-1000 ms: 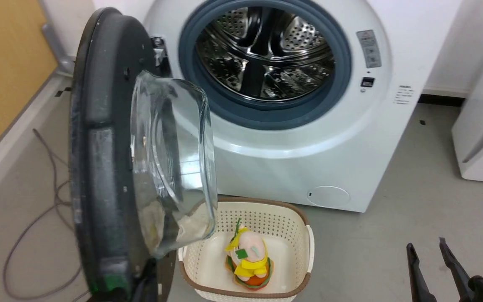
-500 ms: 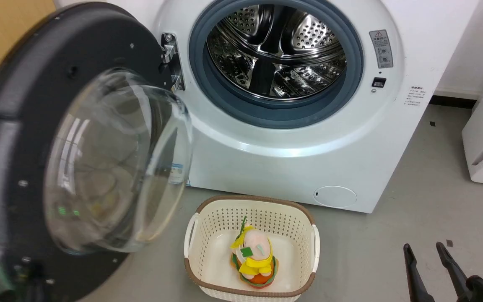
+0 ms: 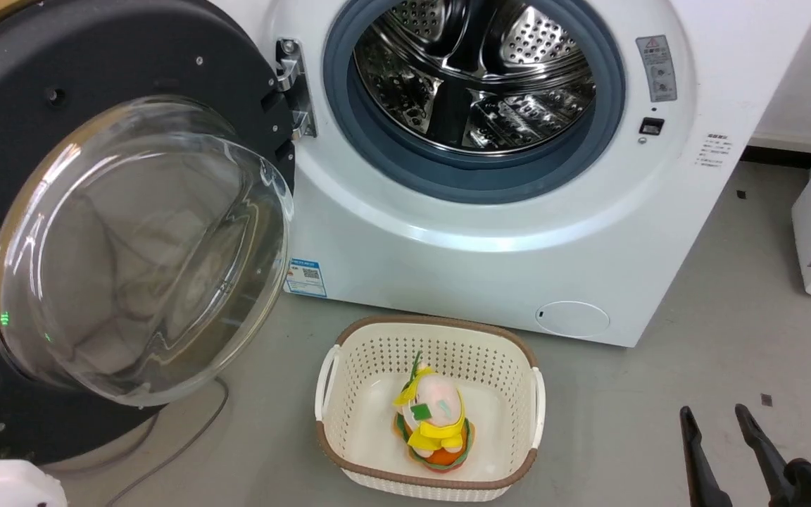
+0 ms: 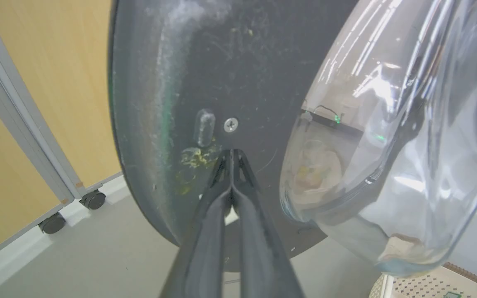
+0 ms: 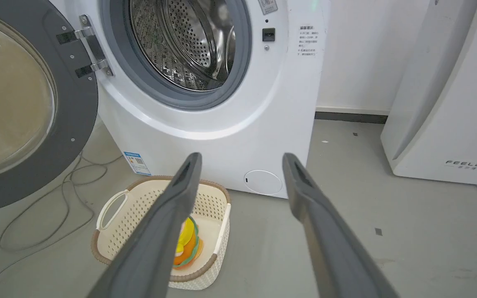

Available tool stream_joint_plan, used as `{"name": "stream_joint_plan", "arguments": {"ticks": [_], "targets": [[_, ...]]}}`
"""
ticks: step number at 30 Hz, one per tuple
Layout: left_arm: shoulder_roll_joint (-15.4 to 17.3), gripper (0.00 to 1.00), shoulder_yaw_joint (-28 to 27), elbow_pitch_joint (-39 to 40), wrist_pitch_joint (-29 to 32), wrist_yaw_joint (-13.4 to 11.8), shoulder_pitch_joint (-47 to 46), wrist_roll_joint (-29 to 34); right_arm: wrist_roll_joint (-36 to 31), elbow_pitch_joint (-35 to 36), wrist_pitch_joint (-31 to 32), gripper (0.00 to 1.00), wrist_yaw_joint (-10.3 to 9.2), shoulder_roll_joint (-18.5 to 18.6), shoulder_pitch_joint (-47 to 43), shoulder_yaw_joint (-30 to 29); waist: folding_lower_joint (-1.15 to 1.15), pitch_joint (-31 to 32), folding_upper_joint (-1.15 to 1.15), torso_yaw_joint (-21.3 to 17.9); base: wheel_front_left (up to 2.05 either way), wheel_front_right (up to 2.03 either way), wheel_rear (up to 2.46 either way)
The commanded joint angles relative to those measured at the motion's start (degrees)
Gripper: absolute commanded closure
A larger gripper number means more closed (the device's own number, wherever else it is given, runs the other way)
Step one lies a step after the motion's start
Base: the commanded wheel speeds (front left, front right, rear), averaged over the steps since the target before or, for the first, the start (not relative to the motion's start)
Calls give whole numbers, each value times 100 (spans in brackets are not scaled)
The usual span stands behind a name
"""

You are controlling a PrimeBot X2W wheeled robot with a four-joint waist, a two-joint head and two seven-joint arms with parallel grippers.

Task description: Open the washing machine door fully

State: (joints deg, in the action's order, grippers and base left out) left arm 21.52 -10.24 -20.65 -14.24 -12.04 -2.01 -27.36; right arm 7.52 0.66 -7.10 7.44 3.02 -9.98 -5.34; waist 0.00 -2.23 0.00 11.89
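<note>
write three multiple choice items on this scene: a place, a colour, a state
1. Where does the basket stand?
A. on a shelf
B. on the floor in front of the washing machine
C. on top of the machine

2. What colour is the basket's rim band?
A. brown
B. green
C. red

3. How are the fingers of the right gripper?
A. shut on a cloth
B. shut on nothing
C. open

1 B, it sits on the floor before the machine's front; 2 A, a brown band rings its cream wall; 3 C, a wide gap parts them.
</note>
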Motion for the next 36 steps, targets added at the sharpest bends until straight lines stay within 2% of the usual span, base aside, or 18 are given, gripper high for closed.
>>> {"name": "stream_joint_plan", "arguments": {"ticks": [1,5,9,17,18,20,27,36], "targets": [[46,100,-37,-112,-43,33,-124,13,-45,32,7,0,5,-14,73,-3,0,-14,0,22,0,0,0],[-12,100,-87,-394,-70,173,-340,124,-59,45,30,0,5,-14,87,-8,0,-18,0,71,0,0,0],[-271,100,-185,-291,-73,315,-245,348,-27,-2,16,0,5,-14,45,-8,0,87,0,152,0,0,0],[-905,100,-146,588,-74,443,463,749,128,-189,-152,0,5,-14,24,38,0,249,0,331,0,0,0],[-977,53,-115,714,-75,470,548,790,141,-215,-175,0,5,-14,24,40,0,261,0,347,0,0,0],[-1123,0,-21,928,-75,493,724,895,155,-268,-214,0,5,-14,30,48,0,286,0,364,0,0,0],[-1507,0,616,1502,-75,547,1256,1357,171,-371,-303,0,5,-14,60,105,0,378,0,268,0,0,0],[-1690,0,1484,1855,-66,645,1208,1720,107,-321,-270,0,5,-14,62,92,0,452,0,-96,0,0,0]]}}
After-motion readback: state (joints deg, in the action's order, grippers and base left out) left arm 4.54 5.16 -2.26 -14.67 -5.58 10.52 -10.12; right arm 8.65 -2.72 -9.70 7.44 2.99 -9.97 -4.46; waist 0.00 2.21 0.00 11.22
